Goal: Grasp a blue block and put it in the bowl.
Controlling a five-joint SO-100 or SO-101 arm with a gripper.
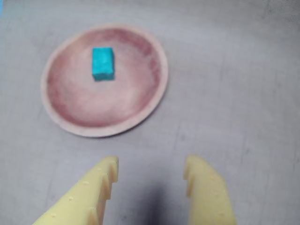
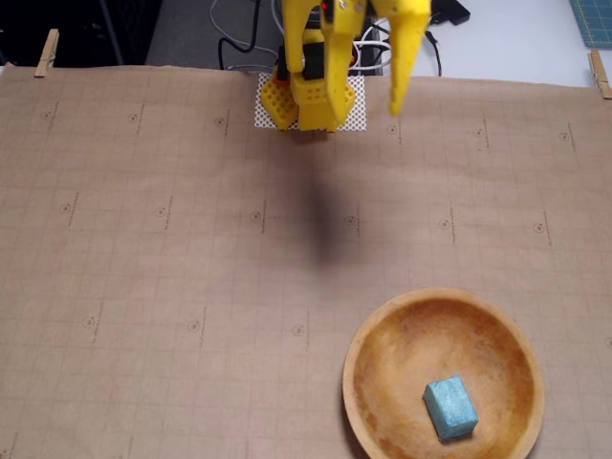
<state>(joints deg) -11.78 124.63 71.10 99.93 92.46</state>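
Teal-blue, rough blue block inside the worn wooden bowl; tool wide apart, empty.

Below the raised arm, the table wears matt brown paper printed with a fine grid. The bowl looks wooden, mottled orange-brown with a paler rim. Inside it, the blue block shows a rough, foam-like face. The gripper is matt yellow plastic with stepped edges.
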